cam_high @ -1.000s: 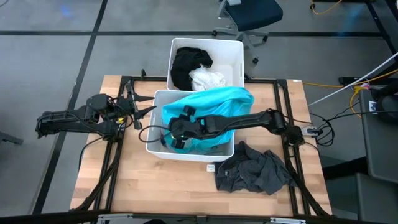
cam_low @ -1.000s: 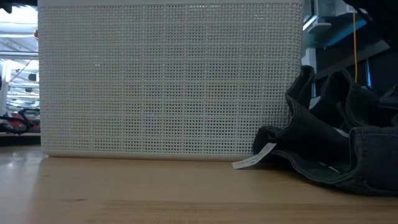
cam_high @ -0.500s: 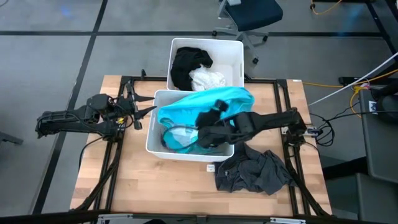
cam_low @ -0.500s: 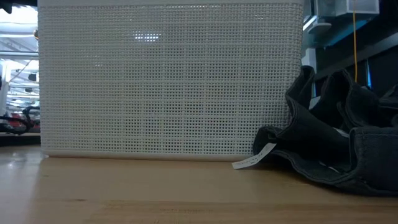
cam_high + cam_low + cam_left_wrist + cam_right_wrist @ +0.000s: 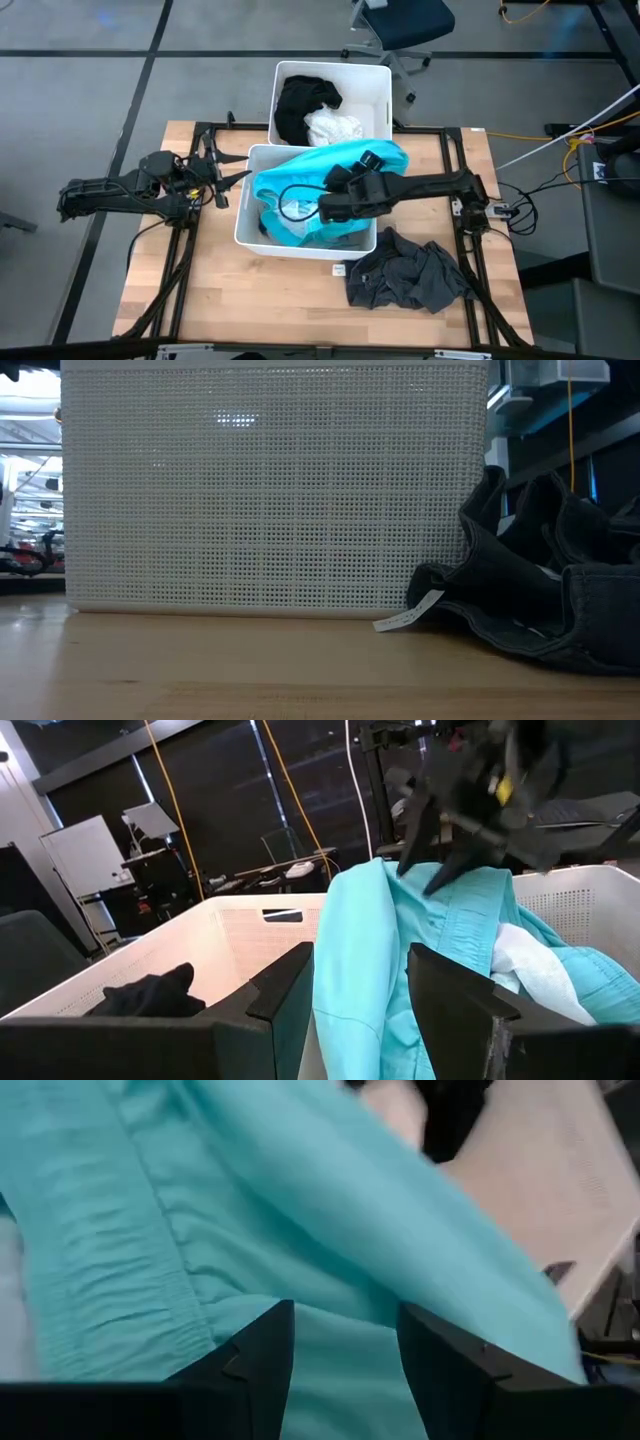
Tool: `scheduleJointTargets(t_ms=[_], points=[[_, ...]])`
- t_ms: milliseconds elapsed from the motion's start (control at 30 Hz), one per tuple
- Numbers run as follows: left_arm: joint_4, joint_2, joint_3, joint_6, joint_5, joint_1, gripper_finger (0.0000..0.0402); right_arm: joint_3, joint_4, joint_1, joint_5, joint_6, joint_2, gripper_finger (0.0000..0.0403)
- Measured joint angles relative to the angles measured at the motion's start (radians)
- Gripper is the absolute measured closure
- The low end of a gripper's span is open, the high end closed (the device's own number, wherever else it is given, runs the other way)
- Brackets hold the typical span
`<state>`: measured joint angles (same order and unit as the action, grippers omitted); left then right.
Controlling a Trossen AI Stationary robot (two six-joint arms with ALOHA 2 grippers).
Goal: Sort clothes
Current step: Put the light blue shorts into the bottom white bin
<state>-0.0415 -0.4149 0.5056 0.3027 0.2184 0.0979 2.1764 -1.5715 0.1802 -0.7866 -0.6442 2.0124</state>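
Your right gripper [image 5: 335, 205] hangs over the near bin [image 5: 243, 222], above the teal garment [image 5: 345, 160], and in its wrist view the 2 fingers [image 5: 250, 1355] stand spread with only teal cloth showing in the gap between them; you cannot tell from here whether the tips touch the fabric. From above, the arm covers the middle of that garment, so part of it is hidden from you. A second ago this gripper sat lower and farther toward the bin's left front corner, buried in the teal cloth with its fingers closer together; it has since risen and drawn back to the right, and a white piece [image 5: 295, 208] has come into sight in the bin. The teal garment lies crumpled, its long axis running diagonally from the bin's front left up to the far right corner, where it drapes over the rim. Your left gripper [image 5: 232, 181] waits just beside the near bin's left wall, fingers [image 5: 290, 995] parted and empty, pointing at the bin, unchanged from before. Behind, the far bin [image 5: 380, 80] holds a black garment [image 5: 300, 105] and a white one [image 5: 333, 128] side by side. A dark grey garment [image 5: 415, 275] lies heaped on the table [image 5: 200, 300] at the right front, well apart from both grippers. The low view gives you only the near bin's mesh wall and that grey heap with its small label [image 5: 405, 618]; neither arm shows there.
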Motion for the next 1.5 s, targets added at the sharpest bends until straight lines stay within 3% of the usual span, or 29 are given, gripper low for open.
scheduleJointTargets(t_ms=[233, 400, 767, 1033, 1233, 1500], points=[[-0.002, 0.0, 0.0, 0.0, 0.0, 0.0, 0.0251, -0.109, 0.002, -0.046, 0.177, 0.05, -0.001, 0.0223], [-0.001, 0.0, 0.0, -0.001, 0.0, 0.0, 0.0251, -0.228, 0.05, -0.058, 0.242, 0.051, -0.001, 0.0223], [0.001, 0.0, 0.0, -0.007, 0.0, 0.0, 0.0251, -0.516, 0.602, -0.063, 0.481, 0.214, -0.001, 0.0223], [0.001, 0.0, 0.0, -0.006, 0.0, 0.0, 0.0251, -0.668, 0.812, -0.086, 0.535, 0.229, -0.001, 0.0223], [0.0, 0.0, 0.0, -0.004, 0.0, 0.0, 0.0251, -0.646, 0.794, -0.088, 0.499, 0.226, -0.019, 0.0223], [-0.001, 0.0, 0.0, -0.004, 0.0, 0.0, 0.0251, -0.408, 0.606, -0.027, 0.451, 0.222, -0.113, 0.0223]])
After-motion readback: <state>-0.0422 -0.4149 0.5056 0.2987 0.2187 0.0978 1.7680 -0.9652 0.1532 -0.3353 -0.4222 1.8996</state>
